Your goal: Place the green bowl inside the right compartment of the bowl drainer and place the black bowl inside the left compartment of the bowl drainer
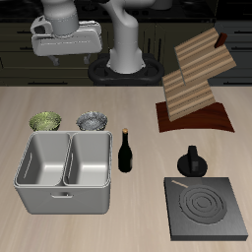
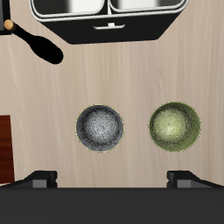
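The green bowl (image 1: 45, 122) and the black bowl (image 1: 93, 121) stand side by side on the table, just behind the bowl drainer (image 1: 65, 189). Both wells of the grey drainer are empty. My gripper (image 1: 71, 57) hangs high above the two bowls, farther back than they are, and touches nothing. In the wrist view the green bowl (image 2: 175, 125) and the black bowl (image 2: 100, 128) lie below the open gripper (image 2: 112, 180), whose fingers (image 2: 39, 179) are spread wide with nothing between them. The drainer (image 2: 109, 9) shows beyond the bowls.
A dark wine bottle (image 1: 126, 151) stands upright beside the drainer, also seen as the bottle (image 2: 39, 45) in the wrist view. A wooden rack (image 1: 197, 84) stands farther back. A black stove plate (image 1: 207, 209) and a small black pot (image 1: 191, 162) sit near the front.
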Motion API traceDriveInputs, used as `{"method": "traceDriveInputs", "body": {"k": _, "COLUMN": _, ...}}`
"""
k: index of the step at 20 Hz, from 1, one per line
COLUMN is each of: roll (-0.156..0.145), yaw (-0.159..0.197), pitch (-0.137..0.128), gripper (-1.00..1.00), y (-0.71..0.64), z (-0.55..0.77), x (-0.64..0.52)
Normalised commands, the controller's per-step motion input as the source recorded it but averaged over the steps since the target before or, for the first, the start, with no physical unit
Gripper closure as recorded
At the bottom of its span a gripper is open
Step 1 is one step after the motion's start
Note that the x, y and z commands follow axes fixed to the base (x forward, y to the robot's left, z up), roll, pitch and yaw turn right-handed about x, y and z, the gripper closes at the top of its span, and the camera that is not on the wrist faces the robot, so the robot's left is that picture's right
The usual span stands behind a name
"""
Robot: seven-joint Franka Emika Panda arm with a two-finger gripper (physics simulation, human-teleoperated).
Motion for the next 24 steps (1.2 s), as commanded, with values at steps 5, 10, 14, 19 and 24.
{"method": "traceDriveInputs", "body": {"k": 5, "roll": 0.109, "yaw": 0.060, "pitch": -0.030, "gripper": -1.00, "y": -0.42, "z": 0.07, "x": 0.18}}
{"method": "traceDriveInputs", "body": {"k": 10, "roll": -0.012, "yaw": 0.038, "pitch": -0.022, "gripper": -1.00, "y": -0.29, "z": 0.02, "x": 0.07}}
{"method": "traceDriveInputs", "body": {"k": 14, "roll": 0.033, "yaw": 0.042, "pitch": 0.038, "gripper": -1.00, "y": -0.37, "z": -0.10, "x": 0.06}}
{"method": "traceDriveInputs", "body": {"k": 19, "roll": -0.040, "yaw": -0.011, "pitch": 0.008, "gripper": -1.00, "y": -0.46, "z": -0.07, "x": 0.01}}
{"method": "traceDriveInputs", "body": {"k": 24, "roll": -0.044, "yaw": -0.012, "pitch": -0.008, "gripper": -1.00, "y": -0.50, "z": -0.01, "x": -0.04}}
